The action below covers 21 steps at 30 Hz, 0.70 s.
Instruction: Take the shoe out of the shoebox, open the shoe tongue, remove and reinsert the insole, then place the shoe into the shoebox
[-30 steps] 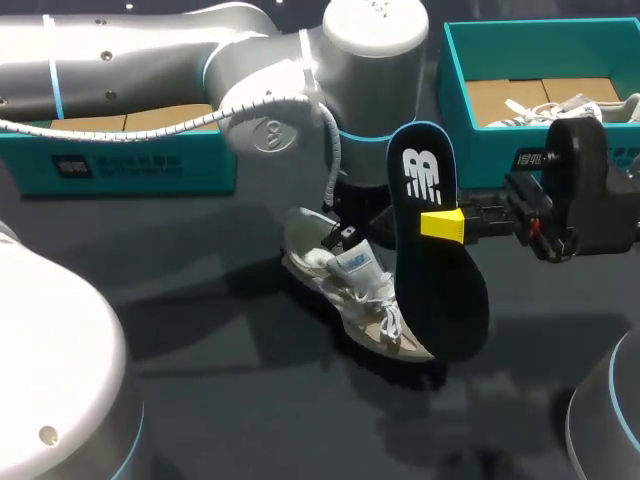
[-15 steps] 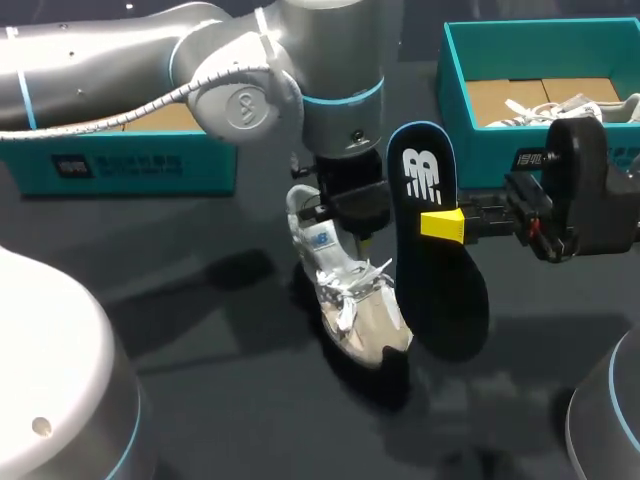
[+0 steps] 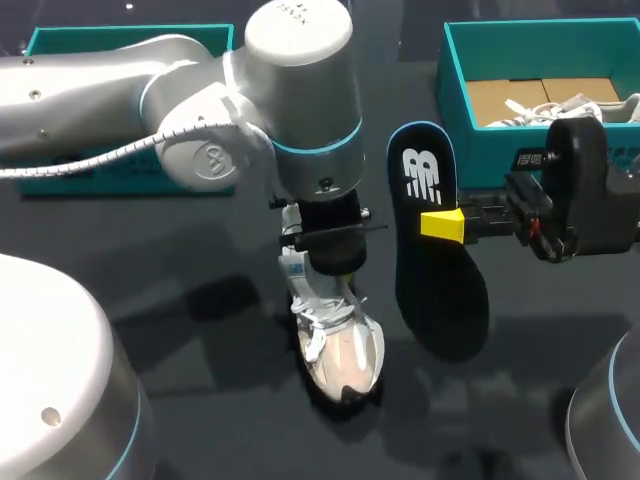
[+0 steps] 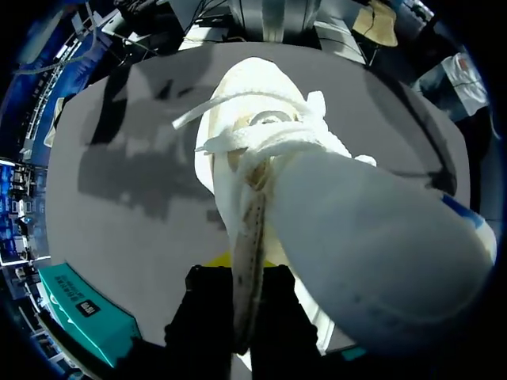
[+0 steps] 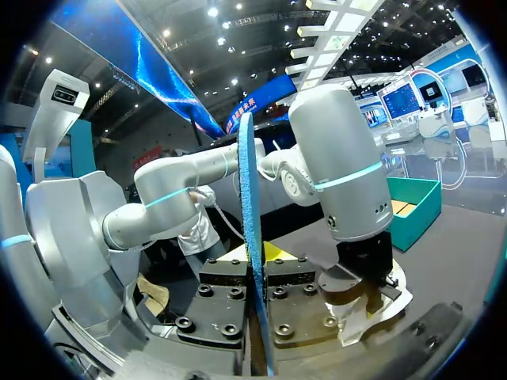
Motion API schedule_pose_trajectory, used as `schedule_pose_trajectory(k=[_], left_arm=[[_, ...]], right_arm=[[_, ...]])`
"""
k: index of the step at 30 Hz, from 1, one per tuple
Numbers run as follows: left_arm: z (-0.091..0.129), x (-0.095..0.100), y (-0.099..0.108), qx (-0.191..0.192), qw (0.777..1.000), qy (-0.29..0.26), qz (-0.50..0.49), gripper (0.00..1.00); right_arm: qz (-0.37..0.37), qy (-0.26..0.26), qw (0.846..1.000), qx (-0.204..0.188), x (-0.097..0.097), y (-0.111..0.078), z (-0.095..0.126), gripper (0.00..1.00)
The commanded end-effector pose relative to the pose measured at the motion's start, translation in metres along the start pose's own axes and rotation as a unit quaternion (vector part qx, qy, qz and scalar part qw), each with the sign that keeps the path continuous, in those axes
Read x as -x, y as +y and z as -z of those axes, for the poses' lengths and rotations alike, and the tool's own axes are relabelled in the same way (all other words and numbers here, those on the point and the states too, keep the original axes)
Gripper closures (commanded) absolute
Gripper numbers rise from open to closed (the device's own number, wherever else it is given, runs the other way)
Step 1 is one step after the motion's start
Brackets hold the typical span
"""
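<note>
A white and beige shoe hangs just above the dark table, toe toward the front edge. My left gripper comes down on its heel end; in the left wrist view this gripper is shut on the rim of the shoe by the opening. To the right, the dark insole stands upright in the air, printed side facing the camera. My right gripper is shut on its middle. In the right wrist view the insole shows edge-on between the pads of that gripper, with the shoe beyond.
A teal shoebox stands at the back right with another white shoe lying inside. A second teal box sits at the back left, mostly behind my left arm. Bare dark table lies in front of the shoe.
My left arm has swung left and turned the shoe, so its toe now points at the front edge instead of to the right. The right arm and insole have not moved.
</note>
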<state>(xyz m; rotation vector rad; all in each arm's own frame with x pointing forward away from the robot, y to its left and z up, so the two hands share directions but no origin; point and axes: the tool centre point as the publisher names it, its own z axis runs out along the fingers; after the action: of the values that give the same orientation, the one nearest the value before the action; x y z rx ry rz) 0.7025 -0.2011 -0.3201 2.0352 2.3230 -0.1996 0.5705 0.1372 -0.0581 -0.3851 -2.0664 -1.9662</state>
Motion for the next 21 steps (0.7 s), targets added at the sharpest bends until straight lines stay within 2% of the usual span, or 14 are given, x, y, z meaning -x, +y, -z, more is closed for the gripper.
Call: schedule_pose_trajectory(k=[1,5,9,14,21], left_arm=[[-0.009,0.005,0.001,0.002,1.000,0.008,-0.001,1.00],[-0.019,0.009,0.003,-0.001,1.000,0.017,-0.013,1.00],[-0.029,0.014,0.015,-0.020,0.999,0.019,-0.033,1.00],[-0.034,0.018,0.019,-0.022,0.999,0.022,-0.035,1.00],[-0.053,0.033,0.027,-0.031,0.997,0.043,-0.048,1.00]], right_arm=[[-0.001,-0.002,1.000,0.000,-0.002,-0.001,-0.001,1.00],[-0.001,-0.002,1.000,0.000,-0.002,-0.001,-0.001,1.00],[-0.001,-0.002,1.000,0.000,-0.002,-0.001,-0.001,1.00],[-0.001,-0.002,1.000,0.000,-0.002,-0.001,-0.001,1.00],[-0.001,-0.002,1.000,0.000,-0.002,-0.001,-0.001,1.00]])
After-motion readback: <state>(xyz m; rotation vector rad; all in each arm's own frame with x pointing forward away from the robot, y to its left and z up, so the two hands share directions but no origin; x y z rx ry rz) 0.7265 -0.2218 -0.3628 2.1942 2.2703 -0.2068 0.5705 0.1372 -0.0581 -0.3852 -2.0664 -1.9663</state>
